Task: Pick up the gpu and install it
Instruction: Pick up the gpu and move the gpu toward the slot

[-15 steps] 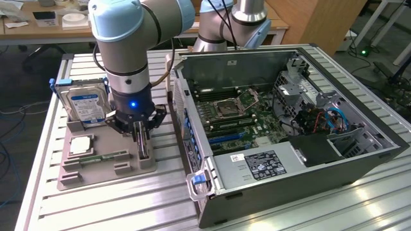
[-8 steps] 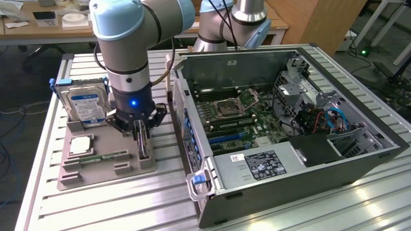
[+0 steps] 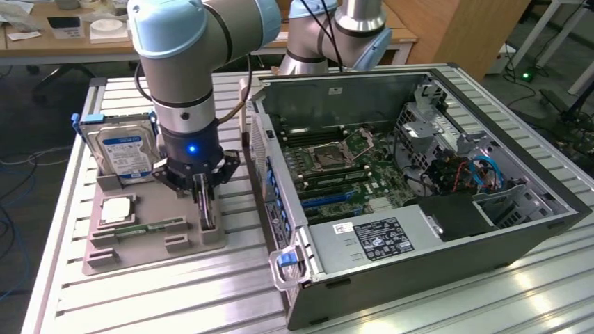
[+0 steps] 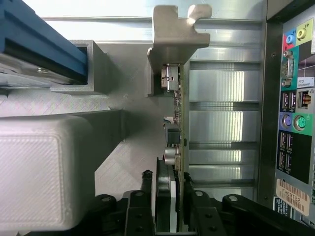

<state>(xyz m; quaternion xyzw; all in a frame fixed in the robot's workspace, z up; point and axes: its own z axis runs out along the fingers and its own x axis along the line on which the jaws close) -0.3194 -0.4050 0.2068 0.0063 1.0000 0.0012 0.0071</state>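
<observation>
The gpu (image 4: 176,123) stands on edge in a slot of the grey holder tray (image 3: 153,243), just outside the open computer case (image 3: 408,188). In the wrist view I see it edge-on: green board, black cooler and the silver end bracket (image 4: 174,34) at its far end. My gripper (image 3: 202,203) has come straight down over the card and is shut on it, one black finger against each face near the end away from the bracket (image 4: 170,206). In the exterior view the card's lower part (image 3: 207,221) shows below the fingers, resting in the tray.
A silver hard drive (image 3: 125,154) with a blue-white label stands upright at the tray's back. A processor chip (image 3: 119,209) and a memory stick (image 3: 149,228) lie in the tray. The case's rear port panel (image 4: 295,108) is close beside the card. The motherboard (image 3: 339,174) lies exposed inside.
</observation>
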